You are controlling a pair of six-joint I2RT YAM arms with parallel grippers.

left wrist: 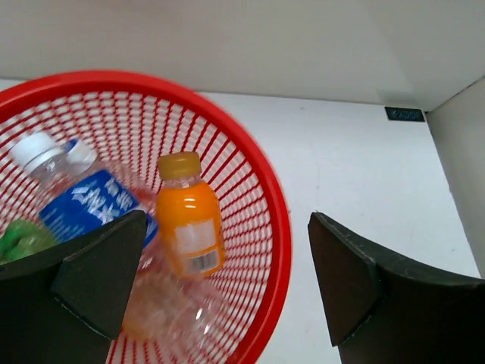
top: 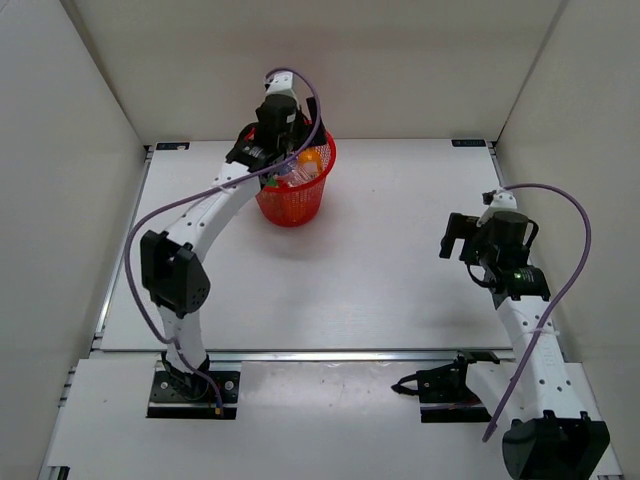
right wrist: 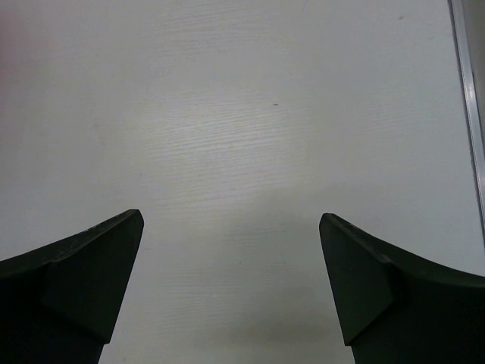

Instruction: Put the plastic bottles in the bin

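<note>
The red mesh bin (top: 292, 205) stands at the back of the table, left of centre. My left gripper (top: 272, 155) hangs over it, open and empty. In the left wrist view the bin (left wrist: 277, 227) holds an orange bottle (left wrist: 189, 224), a clear blue-labelled bottle (left wrist: 79, 199), a bit of a green bottle (left wrist: 21, 240) and a blurred clear bottle (left wrist: 178, 307). The left gripper (left wrist: 227, 231) has its jaws wide apart above them. The orange bottle also shows in the top view (top: 310, 160). My right gripper (top: 452, 236) is open and empty over bare table (right wrist: 242, 136).
White walls enclose the table on the left, back and right. A black marker (left wrist: 403, 114) sits at the table's back right corner. A metal rail (right wrist: 471, 114) runs along the right edge.
</note>
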